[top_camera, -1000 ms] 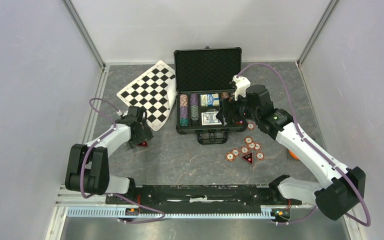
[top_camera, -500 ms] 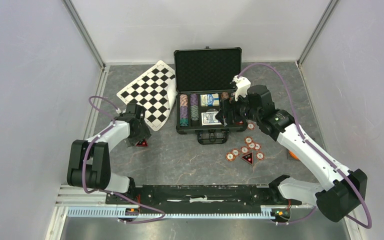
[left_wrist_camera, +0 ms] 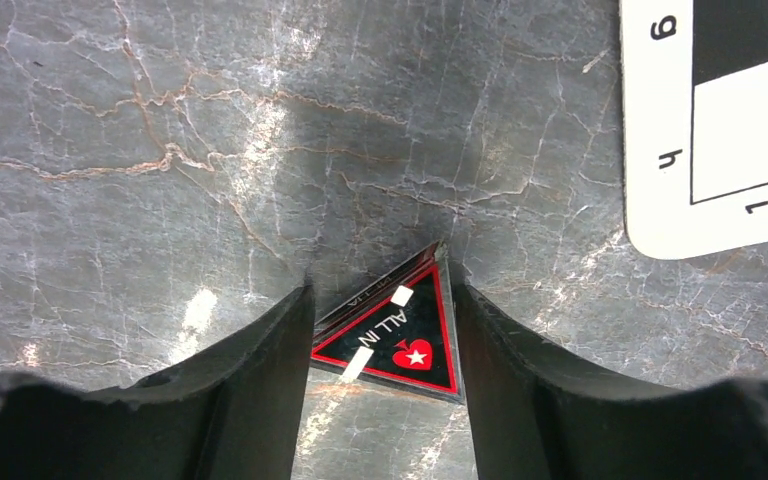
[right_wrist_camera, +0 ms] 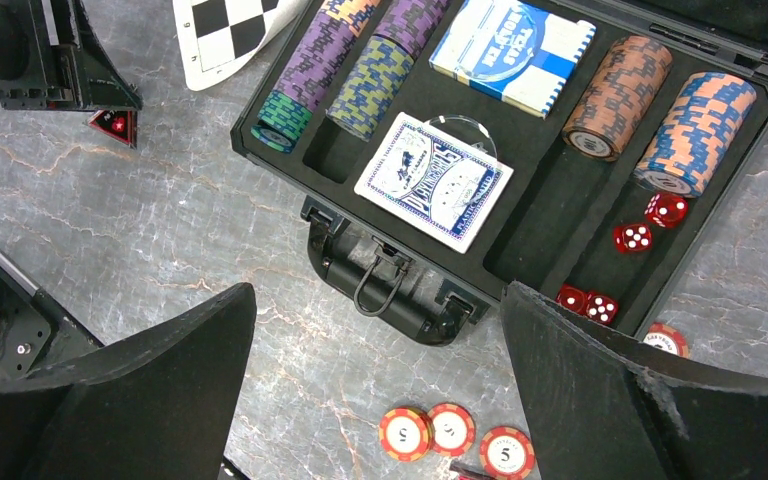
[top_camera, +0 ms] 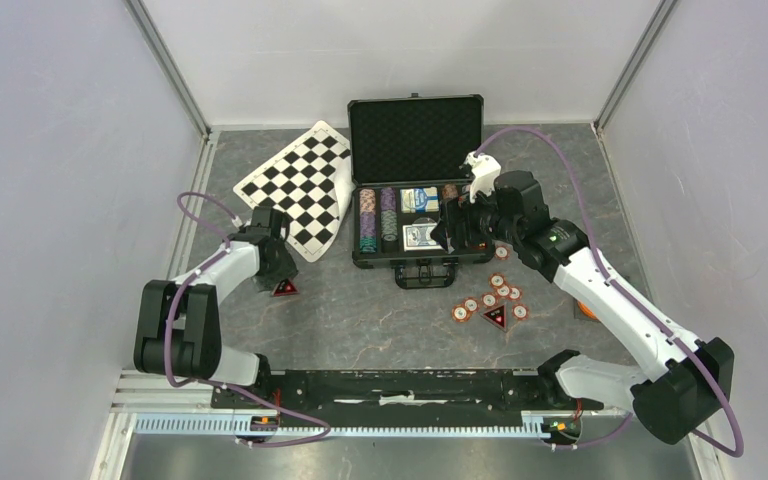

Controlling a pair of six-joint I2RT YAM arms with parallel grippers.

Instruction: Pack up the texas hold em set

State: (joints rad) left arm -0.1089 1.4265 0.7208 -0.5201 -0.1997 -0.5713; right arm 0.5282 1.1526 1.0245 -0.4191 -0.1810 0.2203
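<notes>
Left gripper (left_wrist_camera: 382, 292) was down on the table (top_camera: 380, 320), left of the case (top_camera: 416, 130). Its jaws flanked the ALL IN button (left_wrist_camera: 400, 340), right at its edges; can't tell if pinched. Right gripper (right_wrist_camera: 378, 292) was spread wide over the open case. Loose chips (top_camera: 490, 298) lay near-right of it.

Your left arm (top_camera: 222, 270) is folded at the elbow, forearm reaching forward, wrist pitched straight down. Its left gripper (left_wrist_camera: 382, 305) sits low, fingers (left_wrist_camera: 250, 380) part-way apart; grip unclear. Your right arm (top_camera: 610, 292) stretches forward and inward, wrist raised. Its right gripper (right_wrist_camera: 378, 295) hangs high, jaws spread wide.
</notes>
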